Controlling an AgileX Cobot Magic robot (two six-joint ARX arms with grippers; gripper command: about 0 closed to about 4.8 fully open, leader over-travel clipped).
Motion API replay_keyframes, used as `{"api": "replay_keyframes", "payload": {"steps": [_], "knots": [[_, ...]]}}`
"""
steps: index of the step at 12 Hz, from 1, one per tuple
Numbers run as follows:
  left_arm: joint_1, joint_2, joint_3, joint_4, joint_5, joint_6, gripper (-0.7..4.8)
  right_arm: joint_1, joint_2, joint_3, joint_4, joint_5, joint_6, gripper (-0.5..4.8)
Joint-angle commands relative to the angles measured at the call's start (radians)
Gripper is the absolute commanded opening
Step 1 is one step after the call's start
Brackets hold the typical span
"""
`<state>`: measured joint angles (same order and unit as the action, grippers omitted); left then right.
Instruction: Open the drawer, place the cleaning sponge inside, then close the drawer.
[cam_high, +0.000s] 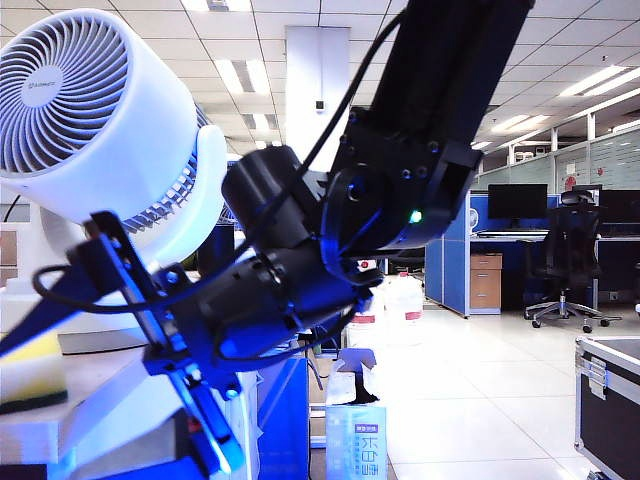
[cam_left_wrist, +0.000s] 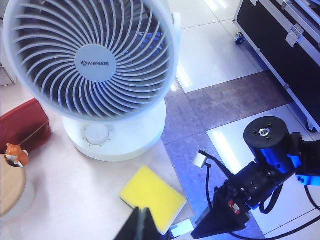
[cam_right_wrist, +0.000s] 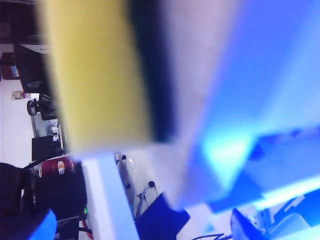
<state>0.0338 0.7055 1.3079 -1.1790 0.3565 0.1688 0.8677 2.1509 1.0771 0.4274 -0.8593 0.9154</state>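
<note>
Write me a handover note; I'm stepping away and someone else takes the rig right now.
Left end effector: shut, empty, above the table by the cleaning sponge.
Right end effector: open, holding nothing, at the table's edge beside the sponge.
Sponge: lies yellow side up on the table corner, in front of the white fan.
Drawer: not visible in any view; state unknown.
Done: nothing confirmed.
Left: grasp sponge, open drawer, put sponge in, close drawer.
</note>
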Motion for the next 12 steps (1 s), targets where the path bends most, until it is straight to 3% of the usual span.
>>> {"api": "replay_keyframes", "payload": {"steps": [1,7,12], "knots": [[0.000,0.000,0.003,0.010,0.002,0.008,-0.05,0.007,-0.008,0.005,0.021,0.046,0.000,4.79],[0.000,-0.001,0.003,0.009,0.003,0.008,-0.05,0.098,-0.008,0.005,0.078,0.029,0.050,4.79],[0.000,-0.001,0.003,0.007,0.003,0.008,-0.05,0.076,-0.020,0.005,0.105,0.127,0.037,4.79]]}}
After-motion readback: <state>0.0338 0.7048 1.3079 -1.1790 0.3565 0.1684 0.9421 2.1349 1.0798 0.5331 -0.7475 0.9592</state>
